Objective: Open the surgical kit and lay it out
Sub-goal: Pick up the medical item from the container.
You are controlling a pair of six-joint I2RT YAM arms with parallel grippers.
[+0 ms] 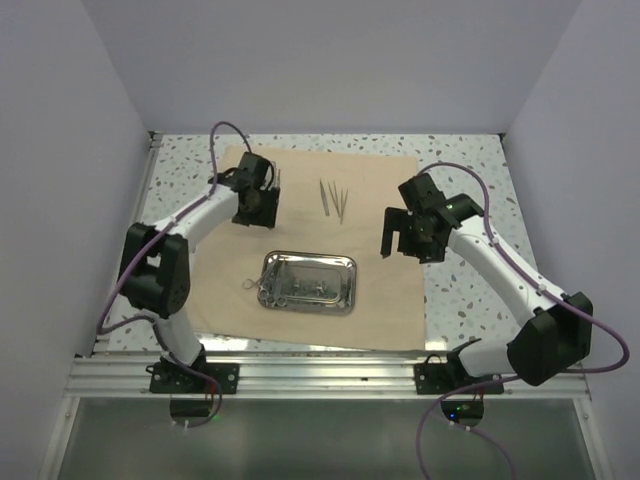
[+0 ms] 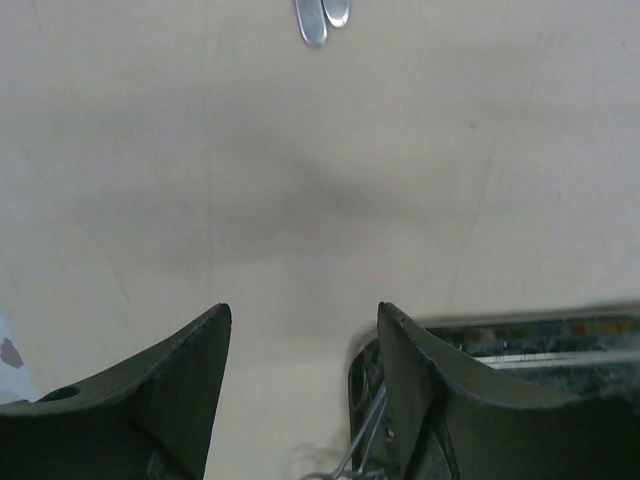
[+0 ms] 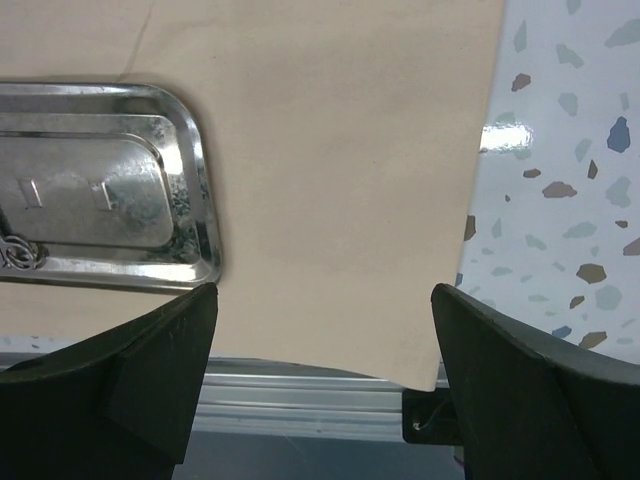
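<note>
The beige cloth wrap (image 1: 380, 290) lies spread flat. The steel tray (image 1: 335, 270) sits at its middle with scissors-like instruments (image 1: 283, 291) in its left part. Several thin tweezer-like instruments (image 1: 333, 199) lie on the cloth beyond the tray. My left gripper (image 1: 256, 216) hovers open and empty over the cloth, left of and beyond the tray. In the left wrist view the gripper (image 2: 305, 310) has the tray corner (image 2: 500, 335) by its right finger, and two silvery instrument ends (image 2: 318, 20) show at the top. My right gripper (image 1: 404, 240) is open and empty right of the tray. It (image 3: 325, 290) is above the cloth's near right part (image 3: 340, 180), with the tray (image 3: 110, 180) to the left.
The terrazzo table (image 1: 470, 300) shows right of the cloth (image 3: 570, 160). An aluminium rail (image 1: 320, 375) runs along the near edge (image 3: 300, 400). White walls close in the left, back and right sides. A thin instrument (image 1: 277, 180) lies beside the left wrist.
</note>
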